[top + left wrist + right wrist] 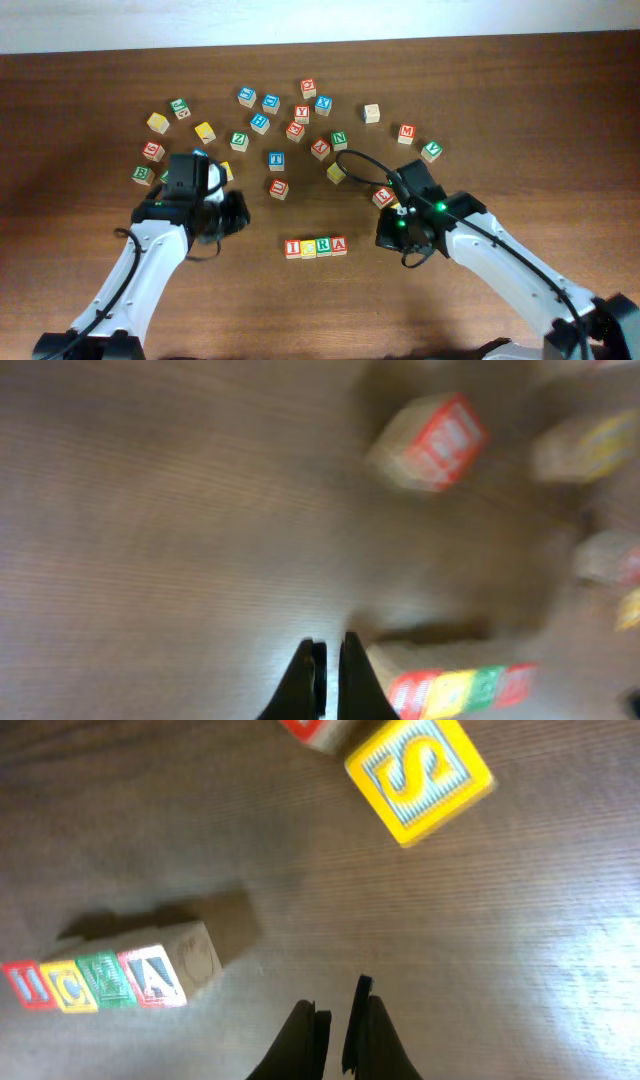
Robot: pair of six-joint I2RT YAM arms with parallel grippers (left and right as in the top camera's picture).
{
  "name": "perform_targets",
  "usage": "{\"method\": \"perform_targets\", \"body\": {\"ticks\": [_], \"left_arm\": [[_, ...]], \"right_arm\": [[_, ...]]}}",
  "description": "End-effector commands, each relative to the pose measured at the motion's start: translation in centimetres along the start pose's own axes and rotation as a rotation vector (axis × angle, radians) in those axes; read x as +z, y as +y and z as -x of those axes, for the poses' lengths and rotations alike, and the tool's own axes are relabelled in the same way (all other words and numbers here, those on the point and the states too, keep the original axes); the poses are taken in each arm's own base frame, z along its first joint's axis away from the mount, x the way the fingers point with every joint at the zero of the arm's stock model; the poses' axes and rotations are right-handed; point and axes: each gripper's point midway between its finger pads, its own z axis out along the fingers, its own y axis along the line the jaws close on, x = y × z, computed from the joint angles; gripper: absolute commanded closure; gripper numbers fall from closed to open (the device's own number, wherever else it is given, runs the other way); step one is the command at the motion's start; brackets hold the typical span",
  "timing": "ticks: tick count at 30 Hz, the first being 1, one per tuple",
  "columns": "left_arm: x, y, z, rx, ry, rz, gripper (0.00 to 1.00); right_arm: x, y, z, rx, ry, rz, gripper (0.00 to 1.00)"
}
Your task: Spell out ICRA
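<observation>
The four cubes stand in a touching row at the table's front middle: red I (293,248), yellow C (308,248), green R (323,247), red A (339,245). My left gripper (238,212) is left of the row and a little behind it, shut and empty. In the left wrist view its jaws (328,660) are just left of the blurred row (460,690). My right gripper (385,232) is right of the A, shut and empty. In the right wrist view its jaws (335,1015) are apart from the row (95,980).
Several other letter cubes are scattered across the back. The nearest are a red one (279,188), a yellow one (337,173) and a red one (383,197) beside the right arm. A yellow S cube (420,775) lies ahead of the right jaws.
</observation>
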Motion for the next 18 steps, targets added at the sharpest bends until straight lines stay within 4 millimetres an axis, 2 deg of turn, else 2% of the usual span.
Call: {"method": "perform_targets", "body": {"ticks": [1,2,6,8,11,18], "left_arm": [[-0.6,-4.2,1.6,0.101,-0.066,-0.111,1.00],[-0.3,-4.7,1.5,0.119,-0.081,-0.090,1.00],[1.0,-5.9,0.4,0.184,-0.106,0.000,1.00],[2.0,-6.6,0.0,0.223,-0.108,0.017,1.00],[3.8,-6.3,-0.5,0.166,-0.067,0.027,1.00],[6.7,-6.6,-3.8,0.157,0.108,-0.027,1.00]], "right_arm": [[1.8,-0.2,0.3,-0.012,0.016,-0.019,0.96],[3.2,-0.2,0.1,-0.017,0.037,-0.031,0.96],[5.6,-0.3,-0.6,-0.021,0.092,-0.049,0.96],[5.8,-0.4,-0.6,-0.021,0.094,-0.049,0.96],[5.8,-0.4,-0.6,-0.021,0.093,-0.049,0.96],[5.8,-0.2,-0.4,-0.023,0.085,-0.044,0.96]]}}
